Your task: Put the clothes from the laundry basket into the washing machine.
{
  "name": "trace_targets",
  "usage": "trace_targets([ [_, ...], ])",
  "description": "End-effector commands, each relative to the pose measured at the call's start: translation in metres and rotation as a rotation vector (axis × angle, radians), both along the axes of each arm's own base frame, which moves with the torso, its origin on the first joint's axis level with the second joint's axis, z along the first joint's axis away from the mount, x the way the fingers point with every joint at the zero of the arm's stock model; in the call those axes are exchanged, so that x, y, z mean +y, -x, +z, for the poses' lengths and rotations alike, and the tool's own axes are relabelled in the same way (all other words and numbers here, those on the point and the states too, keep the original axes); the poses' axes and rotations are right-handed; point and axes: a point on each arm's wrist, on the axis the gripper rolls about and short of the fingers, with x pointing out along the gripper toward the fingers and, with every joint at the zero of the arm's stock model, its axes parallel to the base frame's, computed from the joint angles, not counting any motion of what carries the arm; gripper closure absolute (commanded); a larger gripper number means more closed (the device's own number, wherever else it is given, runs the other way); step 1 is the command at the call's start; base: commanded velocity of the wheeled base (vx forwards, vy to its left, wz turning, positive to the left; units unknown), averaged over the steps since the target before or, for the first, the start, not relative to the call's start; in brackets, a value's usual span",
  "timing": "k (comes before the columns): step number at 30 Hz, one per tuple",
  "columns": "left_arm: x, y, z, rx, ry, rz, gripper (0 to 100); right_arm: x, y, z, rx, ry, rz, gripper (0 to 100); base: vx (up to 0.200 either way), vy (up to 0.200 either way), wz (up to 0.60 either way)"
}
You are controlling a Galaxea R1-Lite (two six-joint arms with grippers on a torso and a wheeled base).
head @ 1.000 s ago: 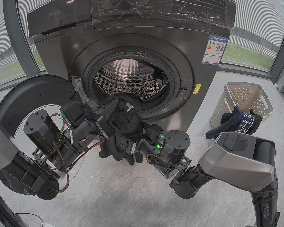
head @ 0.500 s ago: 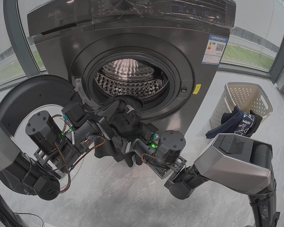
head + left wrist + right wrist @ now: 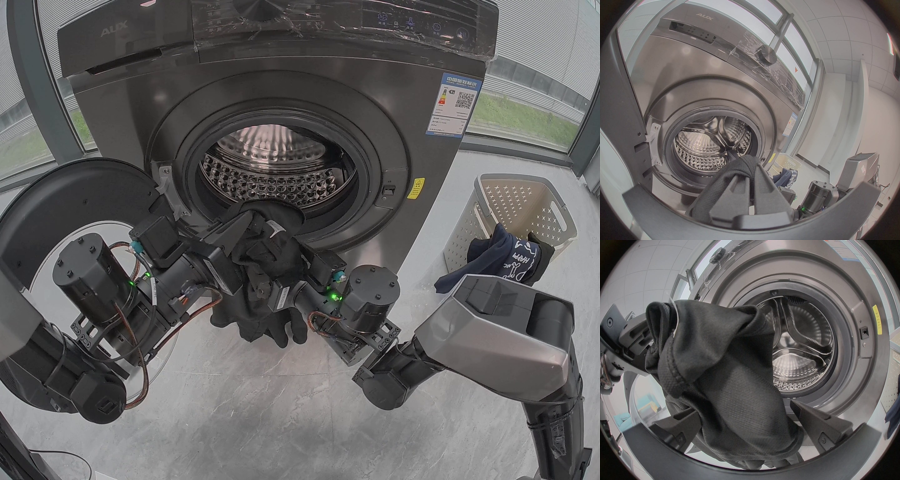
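Where the two arms meet before the drum mouth, black mesh-fabric garment [image 3: 265, 262]: bunched at 6 o'clock on the round opening; its top lies across the lower lip, and its loose folds hang below toward the floor.
Left gripper [image 3: 753, 170]: at 7 o'clock of the opening; fingers pressed together on a fold of the garment, with cloth wrapped over one finger.
Right gripper [image 3: 743, 408]: at 5 o'clock of the opening, just beside the left one; fingers spread wide apart, the garment draped over and between them.
Dark grey front-loading washing machine [image 3: 400, 112]: stands behind both grippers, opening uncovered.
Perforated steel drum [image 3: 269, 156]: visible through the opening, above and behind the garment.
Round dark door [image 3: 69, 200]: swung open at 8 o'clock of the opening.
Cream perforated plastic laundry basket [image 3: 550, 206]: on the floor at 3 o'clock of the machine, well apart from the grippers.
Dark blue garment with white print [image 3: 500, 259]: draped over the basket's near rim, partly hanging outside it.
Pale grey marbled floor [image 3: 250, 412]: beneath the arms and the basket.
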Motion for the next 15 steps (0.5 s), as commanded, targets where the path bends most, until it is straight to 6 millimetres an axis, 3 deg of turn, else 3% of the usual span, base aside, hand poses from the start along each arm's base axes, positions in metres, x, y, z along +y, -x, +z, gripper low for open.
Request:
trace_targets([
  [1, 0.001, 0.0, 0.001, -0.003, 0.002, 0.001, 100, -0.001, 0.0, -0.001, 0.004, 0.004, -0.002, 0, 0.0, 0.0, 0.0],
  [6, 0.001, 0.0, 0.001, -0.004, 0.003, 0.001, 100, 0.005, 0.002, -0.006, 0.009, 0.007, 0.01, 0, 0.0, 0.0, 0.0],
  [7, 0.001, 0.0, 0.001, -0.004, 0.003, 0.001, 100, 0.005, 0.002, -0.006, 0.01, 0.006, 0.008, 100, 0.0, 0.0, 0.0],
  [15, 0.001, -0.001, -0.001, 0.004, -0.002, 0.004, 100, 0.003, 0.01, 0.011, -0.006, -0.019, 0.006, 100, 0.0, 0.0, 0.0],
])
